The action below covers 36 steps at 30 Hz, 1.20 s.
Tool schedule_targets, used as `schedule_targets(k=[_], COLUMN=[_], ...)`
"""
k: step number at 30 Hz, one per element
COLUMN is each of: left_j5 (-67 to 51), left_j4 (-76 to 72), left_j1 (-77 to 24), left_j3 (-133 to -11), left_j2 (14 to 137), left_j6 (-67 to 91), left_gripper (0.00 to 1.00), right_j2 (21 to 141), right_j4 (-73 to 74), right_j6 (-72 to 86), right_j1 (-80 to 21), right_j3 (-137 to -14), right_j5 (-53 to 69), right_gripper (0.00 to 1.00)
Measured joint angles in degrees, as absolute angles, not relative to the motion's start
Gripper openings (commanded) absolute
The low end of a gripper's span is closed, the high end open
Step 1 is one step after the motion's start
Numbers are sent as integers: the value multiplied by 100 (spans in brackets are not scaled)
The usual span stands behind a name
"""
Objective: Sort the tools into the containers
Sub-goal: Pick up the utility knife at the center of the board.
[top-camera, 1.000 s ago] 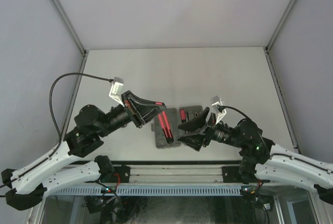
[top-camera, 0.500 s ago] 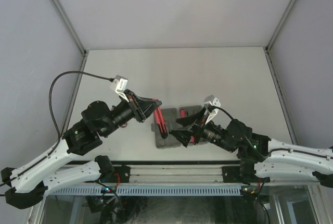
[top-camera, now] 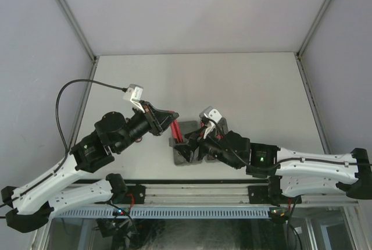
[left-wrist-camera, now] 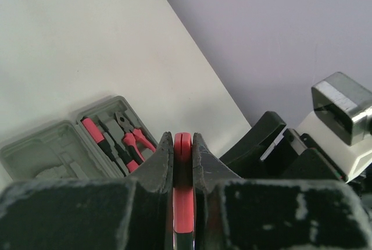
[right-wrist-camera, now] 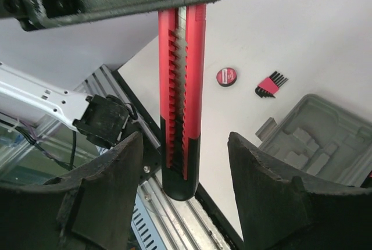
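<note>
- Sorting looks partway done: the grey plastic tool case [left-wrist-camera: 35,154] lies open on the white desk [right-wrist-camera: 302,29]. One half already holds the red-handled pliers [left-wrist-camera: 132,139] and a red-handled driver [left-wrist-camera: 93,129], with a dark thin tool between them.
- The other half of the case shows only bare moulded slots, so I judge several places are unfilled.
- A long red cutter with a black end [right-wrist-camera: 181,87] is up in the air, clamped by its upper end in the left gripper [left-wrist-camera: 183,142], above and beside the case.
- The right gripper [right-wrist-camera: 185,151] is spread wide, one finger on each side of the cutter's black end, touching neither side. It looks to me like a hand-over being lined up.
- Left to do: a small round red disc [right-wrist-camera: 226,77] and a red-and-black comb-like piece [right-wrist-camera: 269,84] lie loose on the desk, just beside each other and near the case.
</note>
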State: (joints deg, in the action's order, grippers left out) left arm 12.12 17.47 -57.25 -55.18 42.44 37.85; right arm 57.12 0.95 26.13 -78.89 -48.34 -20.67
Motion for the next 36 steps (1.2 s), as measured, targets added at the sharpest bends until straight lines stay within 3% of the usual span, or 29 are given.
schedule_targets(k=[3, 12, 15, 18, 20, 25, 36], left_j5=[1225, 1264, 1280, 1288, 1295, 1402, 1780], left_j4=[1769, 1817, 1835, 1863, 1903, 2045, 2526], left_j1=[-5725, -5725, -5725, -5725, -5725, -5725, -5461], left_j3=[-5518, -5518, -5518, -5518, -5518, -5518, -5406], left_j2=[4250, 4353, 4362, 4379, 4383, 4318, 3883], left_j6=[3861, 3953, 3955, 3957, 3972, 4012, 4049], left_gripper=[0, 2, 18, 35, 48, 62, 62], right_j2=[5843, 5988, 5988, 5986, 5983, 5951, 5583], right_j4=[139, 296, 331, 370, 447, 714, 1345], right_j6=[2602, 2598, 2617, 2639, 2659, 2821, 3485], right_j1=[-7889, -7924, -7926, -7929, -7926, -7926, -7747], right_j3=[-4851, -4851, -4851, -4851, -4851, -4851, -4812], right_j5=[-2062, -2075, -2095, -2097, -2128, -2274, -2596], right_gripper=[55, 21, 7, 0, 0, 0, 0])
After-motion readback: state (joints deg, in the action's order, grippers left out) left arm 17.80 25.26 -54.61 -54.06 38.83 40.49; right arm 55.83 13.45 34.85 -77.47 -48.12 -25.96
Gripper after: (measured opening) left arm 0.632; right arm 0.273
